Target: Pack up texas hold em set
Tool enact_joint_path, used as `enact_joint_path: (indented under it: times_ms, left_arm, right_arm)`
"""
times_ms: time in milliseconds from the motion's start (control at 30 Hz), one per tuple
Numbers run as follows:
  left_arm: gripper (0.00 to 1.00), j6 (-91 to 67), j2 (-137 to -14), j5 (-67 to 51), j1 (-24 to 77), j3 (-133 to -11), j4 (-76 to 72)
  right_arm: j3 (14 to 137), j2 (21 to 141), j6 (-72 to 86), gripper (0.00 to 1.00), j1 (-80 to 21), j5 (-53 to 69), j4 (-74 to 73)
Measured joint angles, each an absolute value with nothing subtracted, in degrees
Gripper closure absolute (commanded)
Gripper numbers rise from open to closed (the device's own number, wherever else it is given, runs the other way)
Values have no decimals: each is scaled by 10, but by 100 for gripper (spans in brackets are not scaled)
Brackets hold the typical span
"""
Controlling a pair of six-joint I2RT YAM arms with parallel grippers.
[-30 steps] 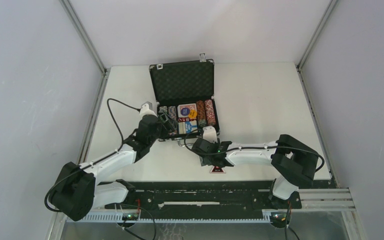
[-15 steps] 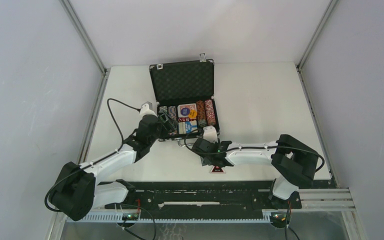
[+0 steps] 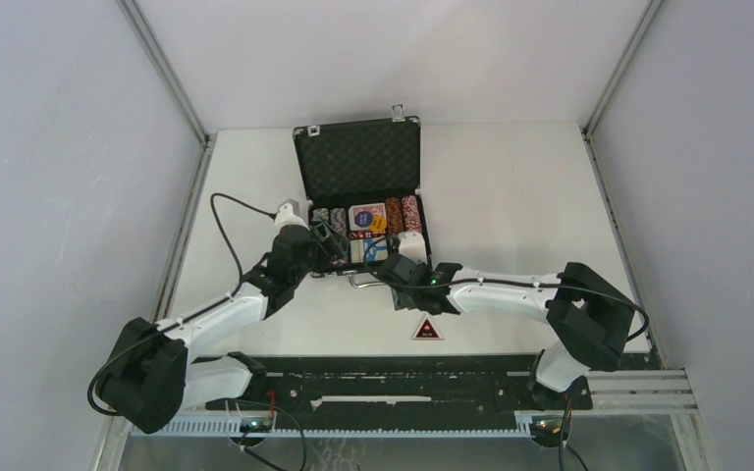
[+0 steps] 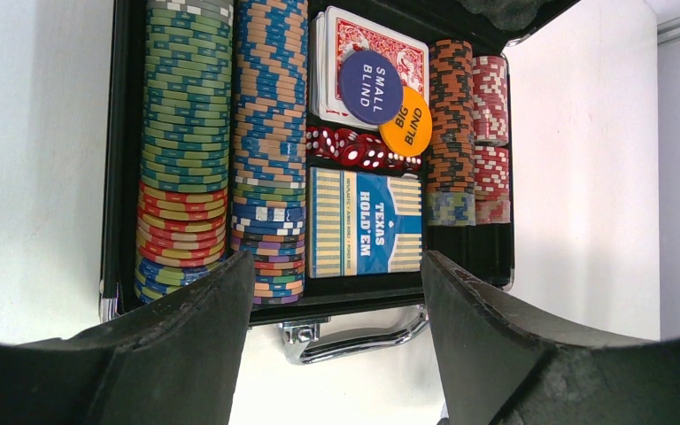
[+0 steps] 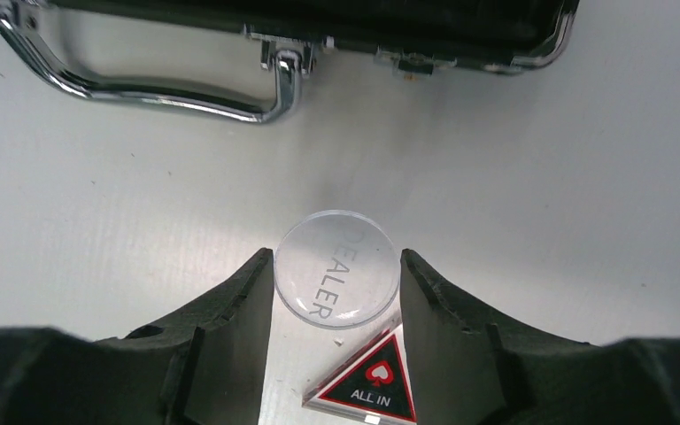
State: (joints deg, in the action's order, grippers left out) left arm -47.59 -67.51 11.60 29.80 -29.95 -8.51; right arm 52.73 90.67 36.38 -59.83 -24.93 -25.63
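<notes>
The black briefcase (image 3: 358, 162) lies open with its lid up. In the left wrist view its tray (image 4: 115, 177) holds chip stacks (image 4: 186, 133), a blue deck (image 4: 367, 221), a red deck (image 4: 381, 40) with blind tokens, and red dice (image 4: 359, 150). My left gripper (image 4: 336, 261) is open and empty over the near edge, above the silver handle (image 4: 363, 341). My right gripper (image 5: 337, 257) is shut on a clear DEALER button (image 5: 336, 283), just short of the handle (image 5: 142, 88). A triangular ALL IN token (image 5: 367, 390) lies on the table beneath it.
The ALL IN token (image 3: 426, 330) sits on the white table (image 3: 520, 196) in front of the case, near the front edge. Grey walls with metal rails close in both sides. A black rail runs along the near edge.
My right gripper has moved away from the ALL IN token toward the case's front edge, with the dealer button in it. The left arm has not moved.
</notes>
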Motion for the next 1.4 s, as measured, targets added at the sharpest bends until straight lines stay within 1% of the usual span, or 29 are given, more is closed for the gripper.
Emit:
enact_joint_path:
  times_ms: [233,433,867,1100,1167,1333,1400]
  left_arm:
    - [26,-476,-676,116,298,-300,-85]
    - [26,-476,-677,116,298,-300,-85]
    - [26,-476,-677,121,296,-300,-83]
    - [26,-476,-677,121,293,-300,-82]
    - [26,-476,-677,121,292,-300,-81]
    - [26,-476,-677,121,291,-300,-80]
    - [26,-476,-677,121,290,-300,-80]
  right_arm:
    - [569,905,329,48,-569,-235,-257]
    - [646,916,293,47,-538,-219,-257]
    - [849,1070,222,47,-488,-184,-272]
    - [919,1141,208,46,-481,-163,-282]
    - [924,1154,208,42,-481,-159,-283]
    - [925,1173,205,20,-478,-141,-295]
    - [925,1175,203,18,-475,-134,-303]
